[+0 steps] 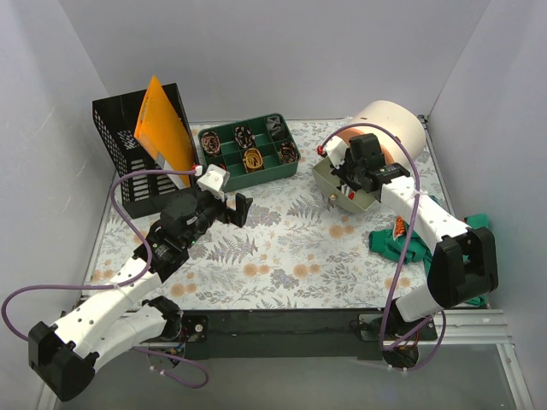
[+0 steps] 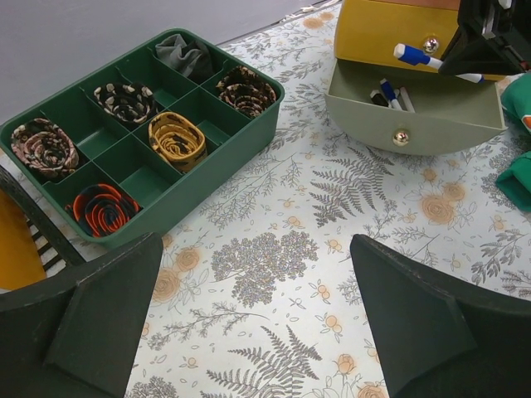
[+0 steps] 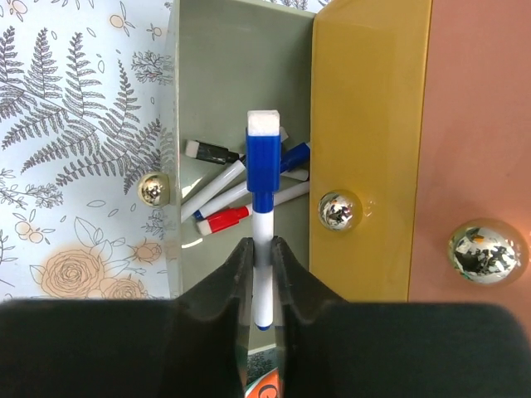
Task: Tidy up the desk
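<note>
Markers (image 3: 211,197) in open drawer (image 3: 241,66), blue-capped marker (image 3: 264,166) pinched in right fingers (image 3: 224,286); left fingers (image 2: 99,307) wide; tray (image 2: 224,162) of ties (image 2: 176,137), perhaps.

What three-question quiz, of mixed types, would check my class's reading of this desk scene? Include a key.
1. True or false: the left gripper is shut.
2. What colour is the cap of the marker in the right gripper? A red, B blue, C black.
3. Fill in: that marker is held above the open ____, which holds other markers.
Key: 1 false; 2 B; 3 drawer.
</note>
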